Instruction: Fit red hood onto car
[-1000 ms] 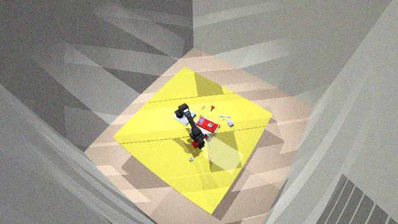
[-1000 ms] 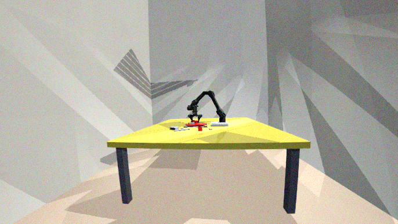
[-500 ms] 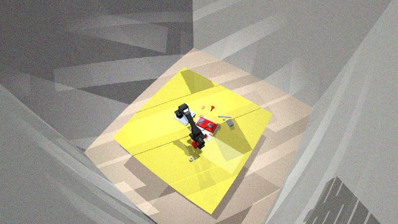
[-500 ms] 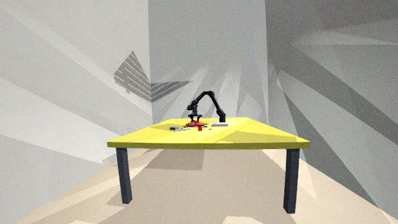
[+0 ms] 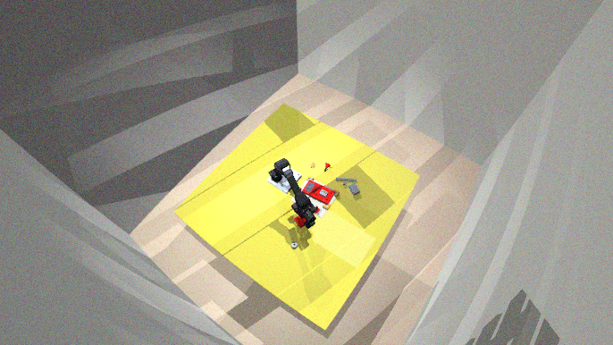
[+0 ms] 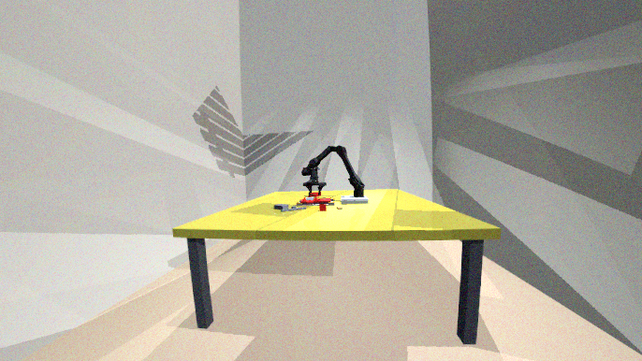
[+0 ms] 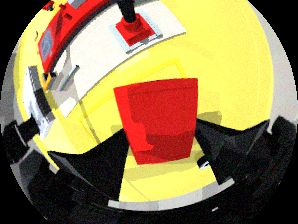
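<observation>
The hood (image 5: 299,222) (image 6: 315,194) (image 7: 165,112), a red shell, is between the two black fingers, its flat roof toward the wrist camera. My gripper (image 7: 160,126) is shut on its two sides. I cannot tell whether its underside touches the table. The red chassis (image 5: 316,189) (image 7: 65,25) sits in its jig beside the gripper, at the upper left of the wrist view, with grey parts on its deck. The pegs are too small to make out, and the hood's corner holes do not show.
A red block (image 7: 131,36) with a black upright stands on a pale plate near the chassis. A small round part (image 5: 294,245) lies beyond the hood. A grey bar (image 5: 346,180), a grey block (image 5: 354,189) and a small red part (image 5: 328,165) (image 6: 323,208) lie beyond the chassis.
</observation>
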You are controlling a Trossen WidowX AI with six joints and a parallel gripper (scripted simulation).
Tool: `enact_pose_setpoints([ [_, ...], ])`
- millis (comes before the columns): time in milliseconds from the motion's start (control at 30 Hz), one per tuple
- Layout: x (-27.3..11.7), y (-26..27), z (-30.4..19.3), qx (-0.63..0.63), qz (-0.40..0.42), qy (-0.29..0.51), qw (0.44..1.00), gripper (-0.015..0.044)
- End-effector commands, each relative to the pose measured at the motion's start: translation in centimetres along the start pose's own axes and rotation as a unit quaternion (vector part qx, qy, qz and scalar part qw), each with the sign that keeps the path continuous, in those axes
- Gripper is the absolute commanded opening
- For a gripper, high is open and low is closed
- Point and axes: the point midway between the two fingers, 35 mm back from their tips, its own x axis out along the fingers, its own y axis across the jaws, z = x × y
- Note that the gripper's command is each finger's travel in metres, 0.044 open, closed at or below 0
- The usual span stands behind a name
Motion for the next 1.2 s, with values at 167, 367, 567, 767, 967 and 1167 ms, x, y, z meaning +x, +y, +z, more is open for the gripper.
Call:
enact_pose_setpoints([
  [167,-2.5,-0.1,0.0,0.001,-0.003,0.0,1.0,0.0],
  [367,-4.2,-0.1,0.0,0.001,-0.003,0.0,1.0,0.0],
  [567,-5.9,-0.1,0.0,0.001,-0.003,0.0,1.0,0.0],
  [767,-7.1,-0.1,0.0,0.001,-0.003,0.0,1.0,0.0],
  [967,-7.9,-0.1,0.0,0.001,-0.003,0.0,1.0,0.0],
  [1167,-7.7,0.0,1.2,0.018,-0.003,-0.001,1.0,0.0],
])
